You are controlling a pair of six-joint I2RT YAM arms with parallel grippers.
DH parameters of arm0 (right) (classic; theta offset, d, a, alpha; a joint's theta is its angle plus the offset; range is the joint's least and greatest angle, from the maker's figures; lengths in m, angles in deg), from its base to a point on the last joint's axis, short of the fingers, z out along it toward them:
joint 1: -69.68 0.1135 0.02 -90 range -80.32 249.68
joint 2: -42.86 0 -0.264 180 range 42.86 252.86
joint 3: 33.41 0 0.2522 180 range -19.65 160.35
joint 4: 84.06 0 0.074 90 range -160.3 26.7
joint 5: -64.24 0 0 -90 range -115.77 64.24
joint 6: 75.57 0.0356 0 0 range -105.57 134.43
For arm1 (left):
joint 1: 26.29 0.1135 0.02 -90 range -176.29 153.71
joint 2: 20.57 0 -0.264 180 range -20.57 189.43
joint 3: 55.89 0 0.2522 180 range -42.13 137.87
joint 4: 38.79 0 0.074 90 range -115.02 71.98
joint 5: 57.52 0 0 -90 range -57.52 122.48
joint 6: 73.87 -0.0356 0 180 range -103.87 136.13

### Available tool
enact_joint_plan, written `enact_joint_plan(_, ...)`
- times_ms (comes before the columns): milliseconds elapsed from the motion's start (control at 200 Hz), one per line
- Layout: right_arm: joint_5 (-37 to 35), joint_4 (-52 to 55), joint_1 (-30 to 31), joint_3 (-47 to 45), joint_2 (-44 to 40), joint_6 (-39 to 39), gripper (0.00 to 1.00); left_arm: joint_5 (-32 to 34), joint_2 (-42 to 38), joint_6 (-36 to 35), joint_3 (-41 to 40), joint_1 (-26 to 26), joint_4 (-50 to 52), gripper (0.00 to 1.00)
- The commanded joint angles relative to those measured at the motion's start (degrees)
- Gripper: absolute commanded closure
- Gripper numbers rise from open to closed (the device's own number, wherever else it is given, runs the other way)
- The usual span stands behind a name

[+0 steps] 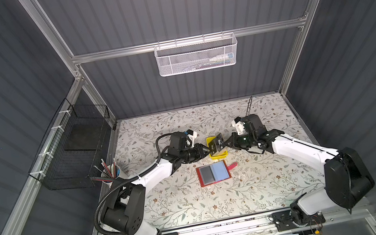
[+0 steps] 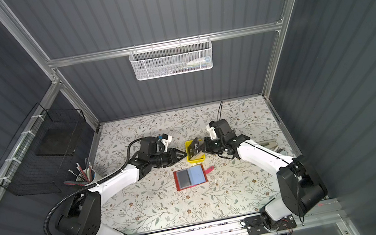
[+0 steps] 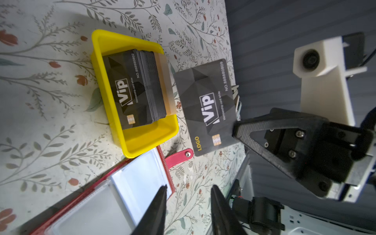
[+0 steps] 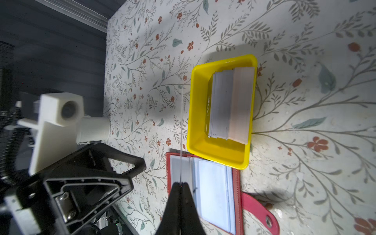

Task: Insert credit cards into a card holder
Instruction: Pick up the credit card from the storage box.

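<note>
My right gripper (image 4: 180, 184) is shut on one credit card (image 3: 205, 105), dark grey with white "Vip" lettering, pinched at its edge and held upright above the table beside the yellow tray (image 3: 142, 146). In the right wrist view that card (image 4: 180, 132) shows only edge-on as a thin line. In a top view the held card (image 1: 218, 142) hangs over the tray between both grippers. My left gripper (image 3: 188, 189) is open with nothing between its fingers, a short way from the card. A stack of credit cards (image 3: 138, 87) leans in the tray. The red card holder (image 1: 213, 173) lies open on the table nearer the front, with its sleeves up and its strap (image 3: 179, 157) spread out.
A cup of pencils (image 1: 111, 172) stands at the table's left edge, next to a black wire basket (image 1: 79, 152). A white mesh basket (image 1: 196, 54) hangs on the back wall. A metal object (image 2: 270, 145) lies at the table's right edge.
</note>
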State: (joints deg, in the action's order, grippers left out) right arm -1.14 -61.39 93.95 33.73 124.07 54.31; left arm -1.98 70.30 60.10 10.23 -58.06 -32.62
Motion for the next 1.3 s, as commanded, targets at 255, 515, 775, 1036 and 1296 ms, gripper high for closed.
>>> enact_joint_plan(255, 13.9, -11.8, -4.1, -6.6, -10.0, 7.0, 1.00, -11.9, -2.4, 12.5, -3.2, 1.1, -19.3, 0.59)
enact_joint_plan(515, 18.5, -17.9, -4.3, -9.2, -11.8, 10.3, 1.00, -12.7, -0.6, 17.1, -3.0, 1.1, -25.2, 0.63)
enact_joint_plan(775, 20.3, -21.6, -4.2, -11.1, -12.4, 11.9, 1.00, -12.9, 1.4, 22.6, -4.0, 1.2, -32.6, 0.67)
enact_joint_plan(1036, 20.8, -22.2, -4.2, -11.9, -11.6, 12.3, 0.99, -13.1, 2.1, 25.0, -3.9, 1.2, -36.4, 0.78)
enact_joint_plan(1296, 20.9, -22.8, -4.1, -11.8, -10.5, 12.8, 0.93, -13.8, 2.2, 23.3, -4.5, 1.3, -35.9, 0.90)
